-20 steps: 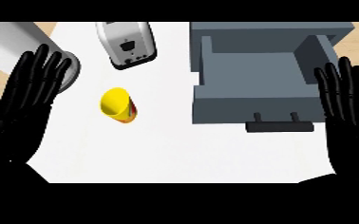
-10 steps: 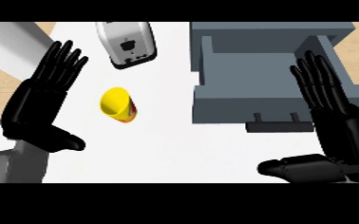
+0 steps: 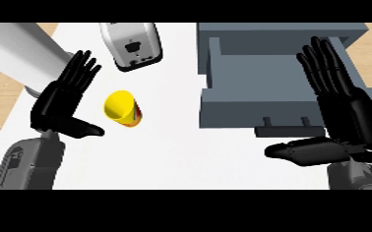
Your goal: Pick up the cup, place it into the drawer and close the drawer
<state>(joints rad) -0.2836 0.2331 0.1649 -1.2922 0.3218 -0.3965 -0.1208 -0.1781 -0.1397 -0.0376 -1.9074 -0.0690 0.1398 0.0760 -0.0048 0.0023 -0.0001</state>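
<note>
A yellow cup (image 3: 122,108) with a red band stands upright on the white counter, left of centre. My left hand (image 3: 64,97) is open just to its left, fingers straight and thumb out below the cup, not touching it. The grey drawer (image 3: 270,81) stands pulled out at the right, its inside bare and its handle (image 3: 283,124) facing me. My right hand (image 3: 335,107) is open over the drawer's right side, thumb spread toward the left beneath the handle.
A silver toaster (image 3: 132,44) stands at the back, above the cup. A large grey cylinder (image 3: 25,51) fills the far left. The white counter (image 3: 181,152) runs between cup and drawer.
Both hands have moved inward and up from the view's edges. The left hand now sits close beside the cup, the right over the drawer's right side. Cup and drawer have not moved.
</note>
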